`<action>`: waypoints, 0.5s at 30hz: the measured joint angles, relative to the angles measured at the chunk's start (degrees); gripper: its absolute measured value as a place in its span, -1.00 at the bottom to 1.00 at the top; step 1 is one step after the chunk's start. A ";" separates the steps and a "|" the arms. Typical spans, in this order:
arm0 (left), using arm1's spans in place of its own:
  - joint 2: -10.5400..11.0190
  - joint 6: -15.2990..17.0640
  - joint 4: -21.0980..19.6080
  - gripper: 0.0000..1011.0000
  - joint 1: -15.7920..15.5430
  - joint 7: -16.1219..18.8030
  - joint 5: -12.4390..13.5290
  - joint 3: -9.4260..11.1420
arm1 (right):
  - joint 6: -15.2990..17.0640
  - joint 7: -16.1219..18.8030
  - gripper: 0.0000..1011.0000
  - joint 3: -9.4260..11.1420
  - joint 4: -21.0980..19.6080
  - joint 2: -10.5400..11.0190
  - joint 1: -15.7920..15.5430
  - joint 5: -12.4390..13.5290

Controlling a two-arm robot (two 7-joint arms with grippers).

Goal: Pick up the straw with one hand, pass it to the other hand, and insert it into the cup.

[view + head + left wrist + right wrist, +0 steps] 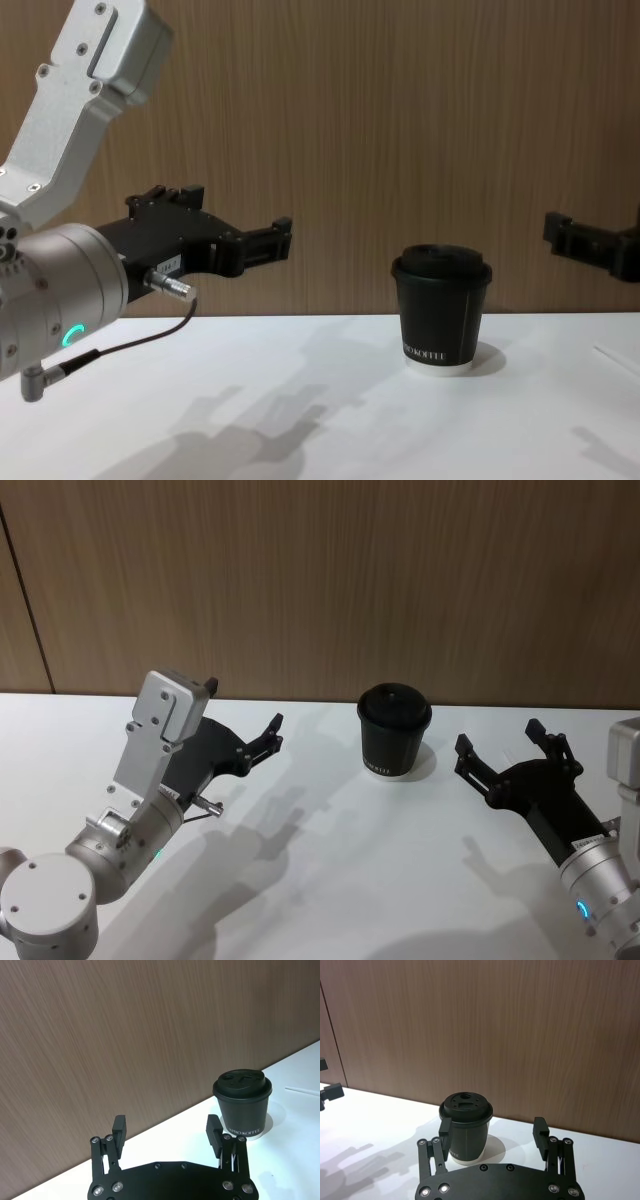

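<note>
Nothing in hand yet above the table. The left pincer hangs wide open and empty above the left half, and the right pincer is just as wide and just as empty out toward the right edge. The cup stands upright close to the far edge, between the two, with its lid on. The straw lies flat on the table off to the cup's right, well apart from it, on the right pincer's side. Here's the danger, I'd say. A straw that thin, flat on a smooth top, may skate away or roll rather than lift when a blocky pincer closes on it. A loose pinch at the pass could drop it. And the lid's opening is small, so a crooked approach may shove this light cup over. The table is plain white and bare around the cup, and a brown wood-grain wall rises right behind its far edge.
</note>
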 joint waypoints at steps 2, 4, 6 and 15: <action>0.00 0.00 0.00 0.98 0.00 0.00 0.00 0.00 | 0.00 0.00 0.98 0.00 0.00 0.00 0.00 0.00; 0.00 0.00 0.00 0.98 0.00 0.00 0.00 0.00 | 0.00 0.00 0.98 0.00 0.00 0.00 0.01 0.00; 0.00 0.00 0.00 0.98 0.00 0.00 0.00 0.00 | 0.00 0.00 0.98 0.00 0.00 0.00 0.00 0.00; 0.00 0.00 0.00 0.98 0.00 0.00 0.00 0.00 | 0.00 0.00 0.98 0.00 -0.01 0.00 0.01 -0.02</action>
